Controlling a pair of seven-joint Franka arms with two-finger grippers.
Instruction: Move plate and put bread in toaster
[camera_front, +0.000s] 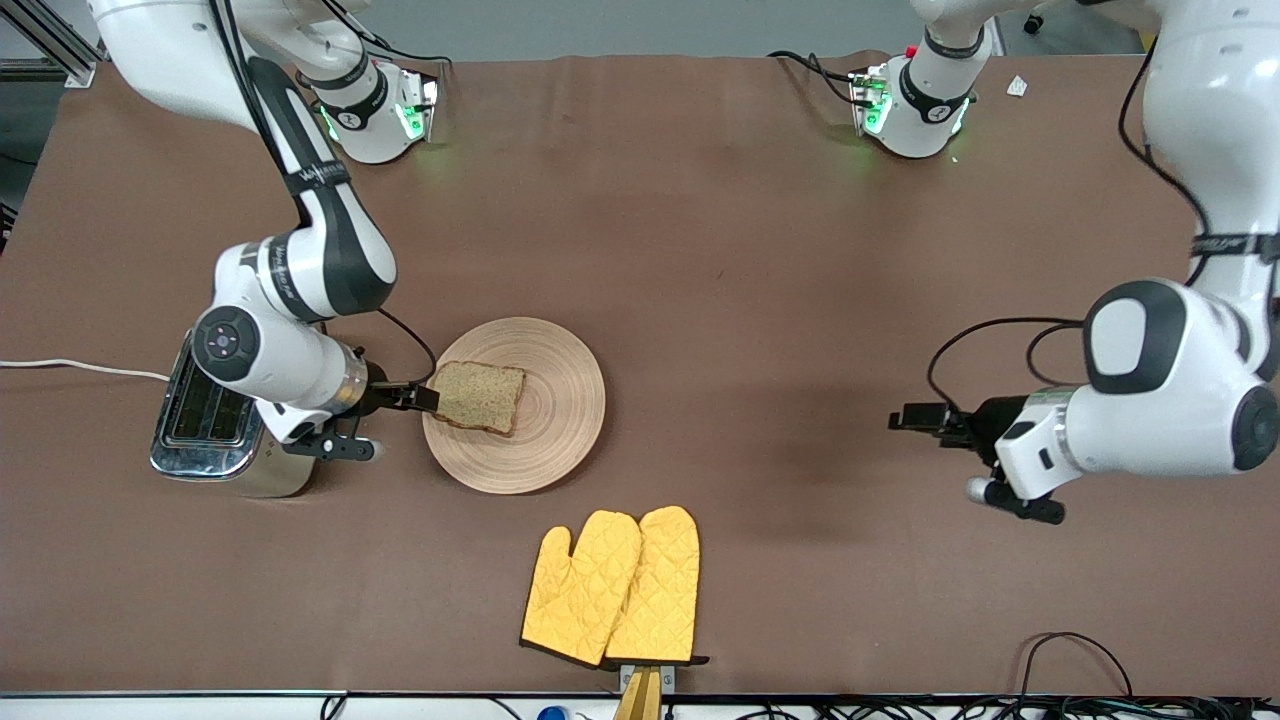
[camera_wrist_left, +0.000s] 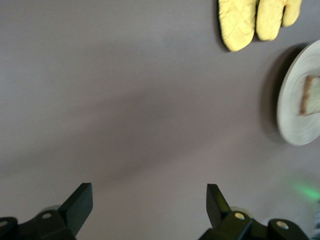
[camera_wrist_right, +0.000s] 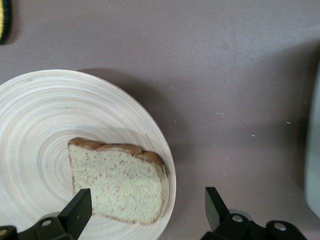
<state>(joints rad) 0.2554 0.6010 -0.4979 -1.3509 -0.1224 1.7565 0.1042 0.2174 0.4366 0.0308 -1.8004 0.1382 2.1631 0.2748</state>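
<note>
We see the bread (camera_front: 481, 396) lying flat on the plate (camera_front: 560, 440), on the part of it toward the right arm's end of the table, one edge close to the rim there. The plate sits on the brown table (camera_front: 700, 250) beside the toaster (camera_front: 205, 425), which stands at the right arm's end; a pair of yellow oven mitts (camera_front: 612, 587) lies nearer to the front camera than the plate.

The right gripper (camera_front: 425, 398) is well above the plate's rim at the slice's toaster-side edge. Its wrist view shows the fingers (camera_wrist_right: 75, 212) spread wide, with the slice partly between them and nothing held. The left gripper (camera_front: 915, 418) is moving over bare table toward the left arm's end, its fingers (camera_wrist_left: 80, 205) also apart and empty.

We judge the slice to be light, soft and crumbly: it will sag if pinched at a corner and tear or dent if squeezed hard. The crust looks like the firmest part, so we would close gently across the thickness at the middle of the edge nearest the toaster, deep enough that it does not droop. Held by one edge, it can hang upright for dropping into a slot. The wooden plate looks stiff and smooth, so the slice may slide as a finger goes under it.
</note>
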